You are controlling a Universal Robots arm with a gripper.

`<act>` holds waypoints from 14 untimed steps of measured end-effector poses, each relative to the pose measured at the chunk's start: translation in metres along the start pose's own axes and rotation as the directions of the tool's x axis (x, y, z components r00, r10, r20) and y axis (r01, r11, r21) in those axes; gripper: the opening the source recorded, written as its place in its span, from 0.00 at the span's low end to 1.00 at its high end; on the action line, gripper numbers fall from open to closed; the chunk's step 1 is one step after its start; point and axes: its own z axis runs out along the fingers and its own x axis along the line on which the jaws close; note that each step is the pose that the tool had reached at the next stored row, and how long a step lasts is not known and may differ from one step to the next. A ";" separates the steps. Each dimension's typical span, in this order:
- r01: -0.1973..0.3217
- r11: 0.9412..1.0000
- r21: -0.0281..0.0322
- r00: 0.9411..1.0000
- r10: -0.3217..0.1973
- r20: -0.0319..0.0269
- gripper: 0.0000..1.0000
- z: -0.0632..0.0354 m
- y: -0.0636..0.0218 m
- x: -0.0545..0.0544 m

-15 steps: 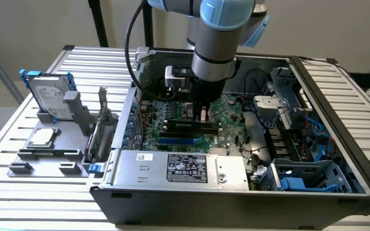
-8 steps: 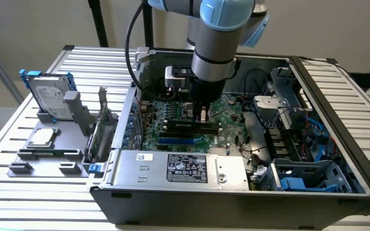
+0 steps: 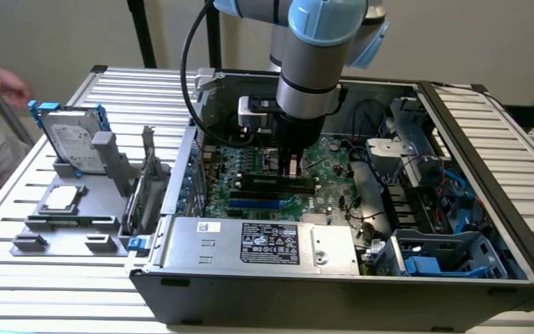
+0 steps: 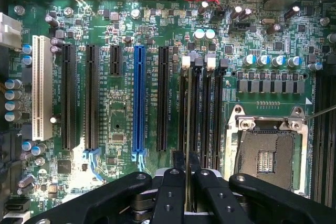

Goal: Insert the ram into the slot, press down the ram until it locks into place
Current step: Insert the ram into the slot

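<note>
My gripper (image 4: pixel 188 174) is shut on the ram (image 4: pixel 188 129), which I see edge-on in the wrist view as a thin pale line between the black fingers (image 4: pixel 170 192). The ram runs lengthwise along the bank of parallel black memory slots (image 4: pixel 195 119) with pale end clips (image 4: pixel 211 62). It lines up with the slot (image 4: pixel 182 114) nearest the black expansion sockets. How deep it sits I cannot tell. In the exterior view the gripper (image 3: pixel 291 167) stands upright, low over the motherboard (image 3: pixel 248 163) inside the open computer case (image 3: pixel 489 174).
A blue slot (image 4: pixel 138 100) and a white one (image 4: pixel 38 87) lie beside the black sockets. The open CPU socket (image 4: pixel 266 156) sits on the slots' other side. A power supply (image 3: pixel 258 243), a grey fixture with a hard drive (image 3: pixel 67 142), an upright card (image 3: pixel 147 181), and a person's hand (image 3: pixel 3 80).
</note>
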 end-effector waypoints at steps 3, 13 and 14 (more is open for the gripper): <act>0.001 1.000 0.000 1.000 -0.001 0.000 0.14 0.0000 0.0000 0.000; 0.005 1.000 -0.002 1.000 -0.005 -0.004 0.14 -0.0011 -0.0004 0.000; 0.005 1.000 -0.002 1.000 -0.005 -0.004 0.14 -0.0010 -0.0006 0.000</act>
